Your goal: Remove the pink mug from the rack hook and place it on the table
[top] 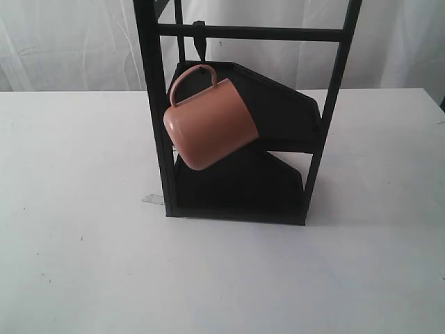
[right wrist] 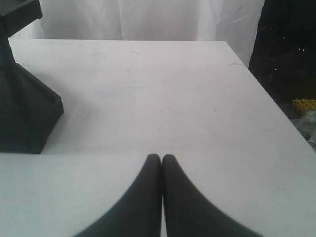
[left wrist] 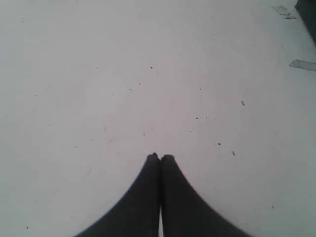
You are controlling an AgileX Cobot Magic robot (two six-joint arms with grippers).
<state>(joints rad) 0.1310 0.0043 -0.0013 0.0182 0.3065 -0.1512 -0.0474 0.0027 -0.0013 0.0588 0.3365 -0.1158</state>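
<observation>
Status: pink mug [top: 211, 129] is not off yet. It hangs by its thin handle [top: 189, 78] from the rack hook [top: 200, 43] under the top crossbar [top: 264, 32]. The body is tipped over with what looks like the closed end pointing down and out front, just beside the rack's left post [top: 154, 104]. Dark shelves [top: 285, 115] sit right behind it.

Left pincer [left wrist: 160, 157]: clenched, tips together, nothing in it, over bare worktop [top: 76, 209]. Right pincer [right wrist: 161, 157]: same, clenched and empty, well above the worktop near the rack's foot [right wrist: 24, 113]. Neither shows in the wide view, so both are well apart from the mug.

Risks as I see them:
- The mug hangs free, so a nudge on approach would probably set it swinging and spoil the grasp.
- Pulling straight out without lifting first would likely snag the handle on the hook and drag or tip the rack. I can't see that the rack is fixed down.
- The post and shelves crowd the mug, so a wide-open pincer could clip the frame.
- The body looks smooth and round, so an off-centre pinch may let it roll or slip and drop to the worktop.
- It hangs tilted, so it needs righting before release or it lands on its side.
</observation>
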